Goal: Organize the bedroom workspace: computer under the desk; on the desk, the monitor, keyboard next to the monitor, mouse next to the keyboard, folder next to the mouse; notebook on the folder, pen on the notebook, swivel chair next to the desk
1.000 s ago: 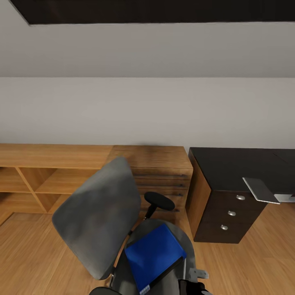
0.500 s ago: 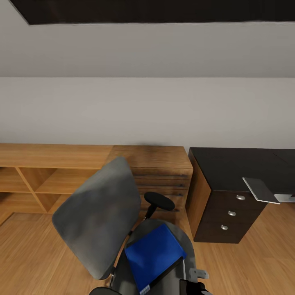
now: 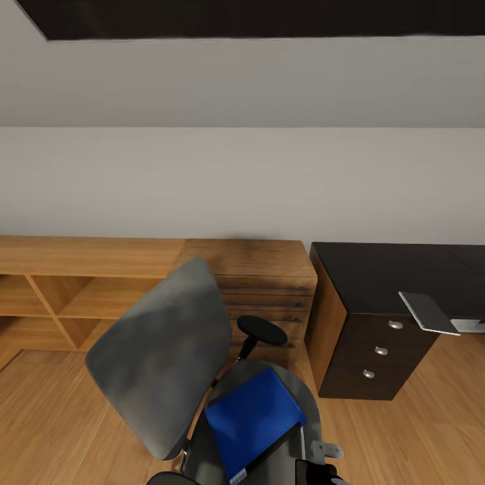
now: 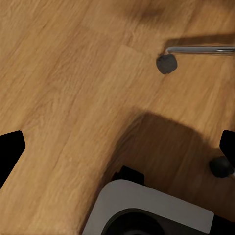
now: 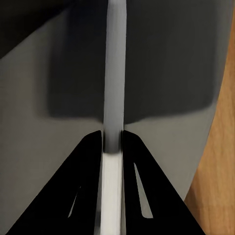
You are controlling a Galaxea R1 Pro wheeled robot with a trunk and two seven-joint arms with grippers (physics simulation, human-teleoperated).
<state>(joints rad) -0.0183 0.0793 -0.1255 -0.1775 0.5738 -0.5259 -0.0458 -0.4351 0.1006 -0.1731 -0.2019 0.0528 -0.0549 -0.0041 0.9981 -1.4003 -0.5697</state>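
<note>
The grey swivel chair (image 3: 162, 357) stands in front of me with its back turned left. The blue folder (image 3: 252, 417) lies flat on its seat. My right gripper (image 3: 315, 473) sits at the bottom edge, right beside the folder's dark spine. In the right wrist view its black fingers (image 5: 90, 171) are shut on a thin pale strip (image 5: 115, 73), apparently the folder seen edge-on, with the grey seat (image 5: 166, 68) behind. My left gripper (image 4: 117, 152) hangs open over the wood floor near a chair castor (image 4: 166, 63). The black desk (image 3: 377, 269) with knobbed drawers is to the right.
A flat grey slab (image 3: 428, 312) juts over the desk's front edge. A light wooden dresser (image 3: 263, 283) and open shelving (image 3: 60, 296) line the wall behind the chair. The chrome chair leg (image 4: 200, 49) and my own base (image 4: 147, 210) lie under the left arm.
The right gripper's dark body at the bottom edge has crept slightly right. The folder, the chair and the view have stayed put.
</note>
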